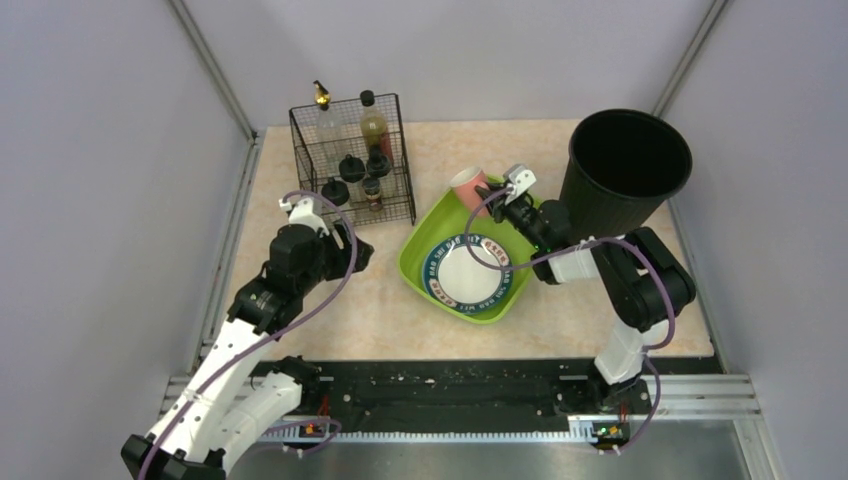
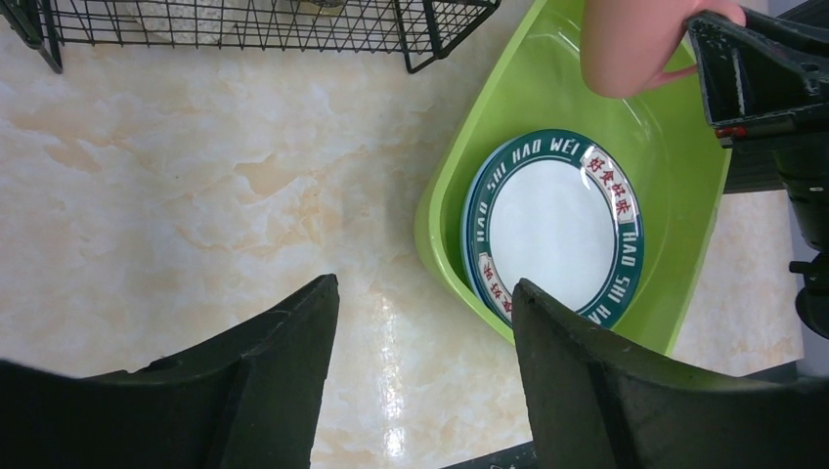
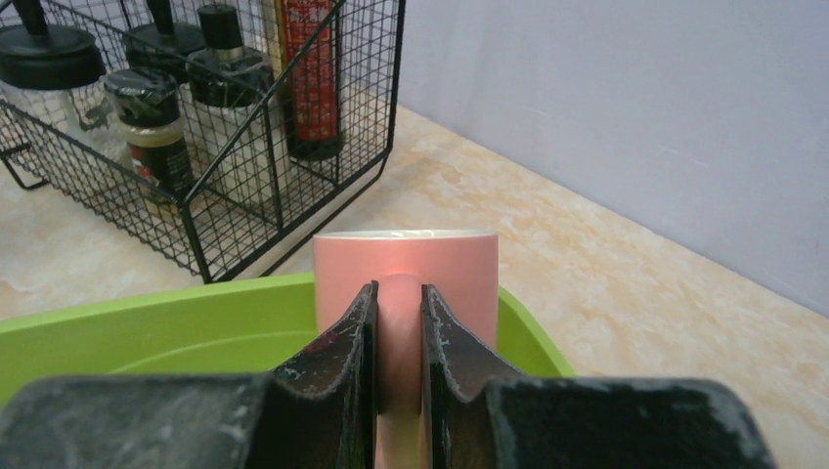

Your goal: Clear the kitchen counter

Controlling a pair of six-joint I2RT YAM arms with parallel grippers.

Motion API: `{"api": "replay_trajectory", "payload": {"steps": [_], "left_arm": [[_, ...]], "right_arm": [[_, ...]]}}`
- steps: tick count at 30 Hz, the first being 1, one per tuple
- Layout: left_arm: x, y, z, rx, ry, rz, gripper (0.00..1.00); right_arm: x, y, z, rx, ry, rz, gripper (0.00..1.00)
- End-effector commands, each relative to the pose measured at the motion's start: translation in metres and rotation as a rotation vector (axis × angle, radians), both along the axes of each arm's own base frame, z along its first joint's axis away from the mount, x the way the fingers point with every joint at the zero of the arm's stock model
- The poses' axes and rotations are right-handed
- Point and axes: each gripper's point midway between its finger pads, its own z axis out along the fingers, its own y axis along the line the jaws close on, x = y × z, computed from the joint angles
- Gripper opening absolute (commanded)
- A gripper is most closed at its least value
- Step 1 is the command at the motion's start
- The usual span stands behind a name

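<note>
The beige marbled kitchen counter carries a green tub with a teal-rimmed white plate in it. My right gripper is shut on the handle of a pink mug, held at the tub's far corner. In the right wrist view both fingers pinch the mug's handle over the green rim. My left gripper is open and empty above the counter, left of the tub. Its view shows the tub, the plate and the mug.
A black wire rack of bottles and jars stands at the back left, also in the right wrist view. A tall black bin stands at the back right. A black rail strip runs along the near edge.
</note>
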Motion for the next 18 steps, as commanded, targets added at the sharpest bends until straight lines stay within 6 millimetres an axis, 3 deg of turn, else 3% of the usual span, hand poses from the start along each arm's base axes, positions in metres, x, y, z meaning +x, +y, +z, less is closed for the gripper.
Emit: {"api": "replay_trajectory", "payload": {"steps": [1,18], "left_arm": [[0.007,-0.005,0.016,-0.025,-0.081,-0.022,0.71],[0.007,-0.003,0.018,-0.024,-0.099,-0.014,0.7]], "right_arm": [[-0.002,-0.004,0.057,0.131,-0.201,0.055,0.0],[0.009,-0.016,0.007,0.174,-0.101,0.052,0.0]]}}
